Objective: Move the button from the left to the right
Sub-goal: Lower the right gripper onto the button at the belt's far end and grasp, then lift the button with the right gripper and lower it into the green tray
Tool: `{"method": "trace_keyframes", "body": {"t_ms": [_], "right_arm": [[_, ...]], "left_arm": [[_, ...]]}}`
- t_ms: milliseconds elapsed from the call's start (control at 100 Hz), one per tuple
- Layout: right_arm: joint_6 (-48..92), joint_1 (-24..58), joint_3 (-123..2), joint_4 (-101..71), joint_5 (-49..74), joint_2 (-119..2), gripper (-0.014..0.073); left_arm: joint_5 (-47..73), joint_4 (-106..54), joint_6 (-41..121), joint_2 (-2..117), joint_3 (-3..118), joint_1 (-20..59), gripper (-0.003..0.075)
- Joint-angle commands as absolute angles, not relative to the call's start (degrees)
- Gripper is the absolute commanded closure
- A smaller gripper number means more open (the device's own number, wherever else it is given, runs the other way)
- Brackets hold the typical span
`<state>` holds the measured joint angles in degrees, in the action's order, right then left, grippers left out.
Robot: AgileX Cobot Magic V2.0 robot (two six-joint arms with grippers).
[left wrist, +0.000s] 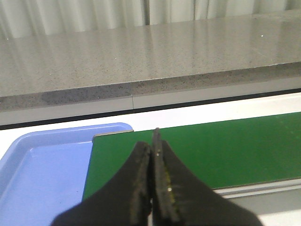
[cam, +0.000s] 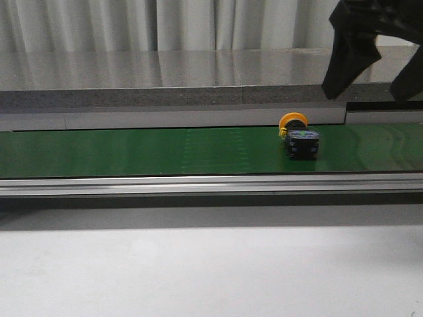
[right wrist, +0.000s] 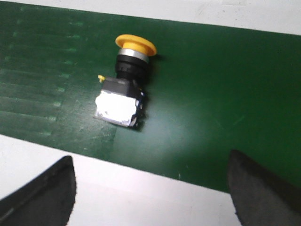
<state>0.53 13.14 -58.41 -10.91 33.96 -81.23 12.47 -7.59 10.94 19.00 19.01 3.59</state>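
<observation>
Bring your right gripper (right wrist: 150, 188), fingers wide apart, down squarely over the button (right wrist: 123, 94) lying on the belt (cam: 132, 152); your left gripper (left wrist: 153, 188) is pressed together, idle.

Both grippers are plain matte black plastic. The left gripper (left wrist: 153, 141) has long fingers tapering to thin tips, with faint yellowish scuffs along the inner edges. The right gripper (right wrist: 150, 188) has chunkier, rounded fingers, slightly dusty, no markings visible.
</observation>
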Motion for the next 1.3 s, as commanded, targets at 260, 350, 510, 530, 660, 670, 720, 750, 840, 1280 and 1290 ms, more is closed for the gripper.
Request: {"method": "trace_keyframes", "body": {"t_ms": [260,350,510,530,660,670,720,750,840,1280,1290], "right_arm": [[4.61,13.15,-64.47,-8.88,27.82,-87.86,-0.0052],[4.61,13.15,-64.79,-7.97,26.89,-89.87,-0.0052],[4.61,13.15,-64.79,-7.56,25.04,-92.43,-0.0052],[4.61,13.15,-64.79,-7.43,24.69,-92.73,-0.0052],[4.61,13.15,-64.79,-6.32,22.96,-94.62,-0.005],[4.61,13.15,-64.79,-6.2,22.96,-94.81,-0.005],[4.61,13.15,-64.79,-5.92,22.86,-95.23,-0.0039],[4.61,13.15,-64.79,-5.92,22.86,-95.4,-0.0016],[4.61,13.15,-64.79,-5.92,22.97,-95.52,0.011],[4.61,13.03,-64.79,-5.26,25.59,-94.97,0.0367],[4.61,13.03,-64.79,-5.13,25.74,-94.89,0.0367]], "left_arm": [[8.53,-8.27,10.73,19.31,20.47,3.95,0.0739],[8.53,-8.27,10.73,19.31,20.47,3.95,0.0739],[8.53,-8.27,10.73,19.31,20.47,3.95,0.0739],[8.53,-8.27,10.73,19.31,20.47,3.95,0.0739],[8.53,-8.27,10.73,19.31,20.47,3.95,0.0739],[8.53,-8.27,10.73,19.31,20.47,3.95,0.0739],[8.53,-8.27,10.73,19.31,20.47,3.95,0.0739],[8.53,-8.27,10.73,19.31,20.47,3.95,0.0739],[8.53,-8.27,10.73,19.31,20.47,3.95,0.0739],[8.53,-8.27,10.73,19.31,20.47,3.95,0.0739],[8.53,-8.27,10.73,19.31,20.47,3.95,0.0739]]}}
